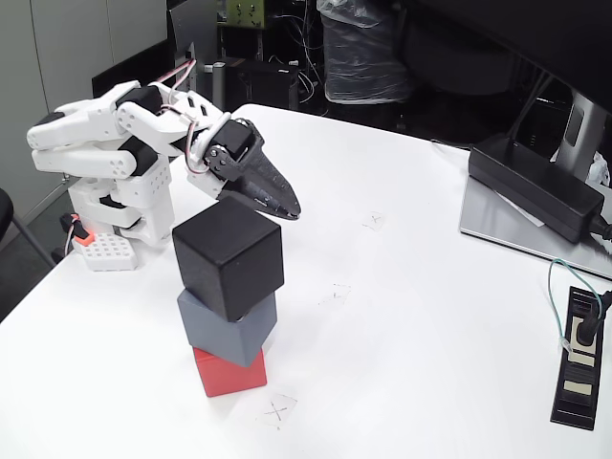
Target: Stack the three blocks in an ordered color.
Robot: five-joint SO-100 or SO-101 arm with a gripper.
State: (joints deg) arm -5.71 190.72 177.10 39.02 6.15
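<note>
In the fixed view the three blocks stand as one tower near the table's front left. The red cube [228, 375] is at the bottom, the slate grey cube [225, 327] rests on it, and the black cube [229, 256] sits on top, turned a little off the others. My gripper [283, 208] hovers just behind and right of the black cube's upper edge, apart from it. Its dark fingers lie close together with nothing between them.
The white arm base [115, 206] stands at the left table edge with a small white perforated block [105, 251] beside it. A black power adapter [534, 186] lies at the right on a grey monitor stand. A black socket strip [579, 356] sits at the right edge.
</note>
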